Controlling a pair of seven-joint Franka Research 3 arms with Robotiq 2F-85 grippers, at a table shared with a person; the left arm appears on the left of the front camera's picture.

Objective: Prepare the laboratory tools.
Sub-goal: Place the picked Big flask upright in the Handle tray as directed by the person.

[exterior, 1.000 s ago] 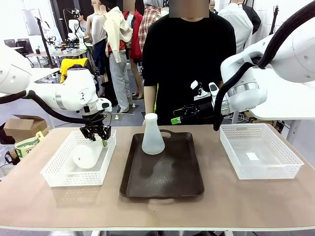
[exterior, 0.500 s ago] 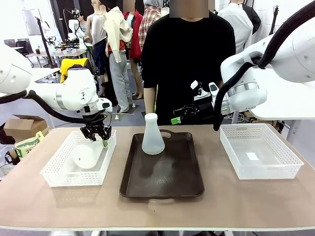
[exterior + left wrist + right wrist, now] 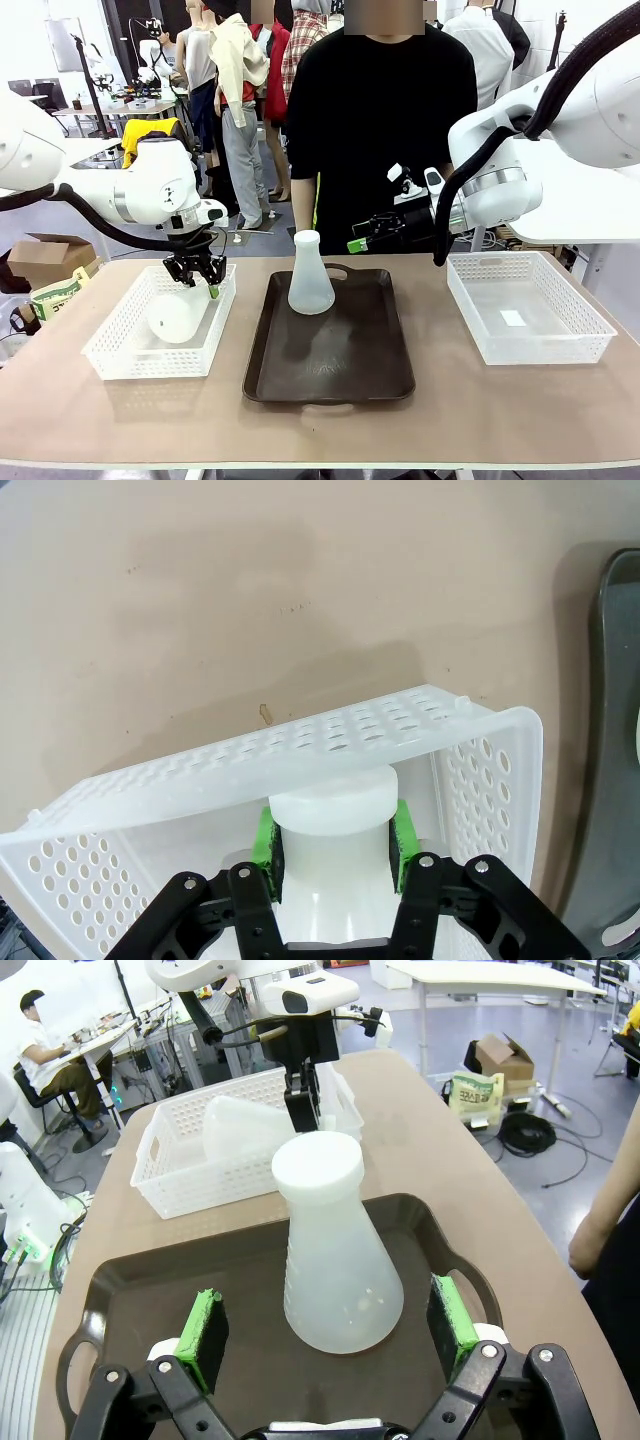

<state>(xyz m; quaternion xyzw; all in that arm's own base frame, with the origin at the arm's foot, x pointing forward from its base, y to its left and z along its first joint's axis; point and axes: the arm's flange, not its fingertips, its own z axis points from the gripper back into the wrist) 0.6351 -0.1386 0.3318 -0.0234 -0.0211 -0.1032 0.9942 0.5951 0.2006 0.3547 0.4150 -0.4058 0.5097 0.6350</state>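
Inside the basket (image 3: 300, 752), left pincer (image 3: 333, 842) clamps flask neck (image 3: 333, 808).

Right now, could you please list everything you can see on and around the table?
conical flasks: 2, frosted white; upright flask on the tray, tipped flask in the left basket.
baskets: 2, white mesh; left basket, right basket, one at each table end.
tray: 1, dark brown; middle.
table: 1, tan.
person: 1, black top; far side.
left gripper: black, green pads; shut on the tipped flask's neck.
right gripper: black, green pads; open, aimed at the upright flask.
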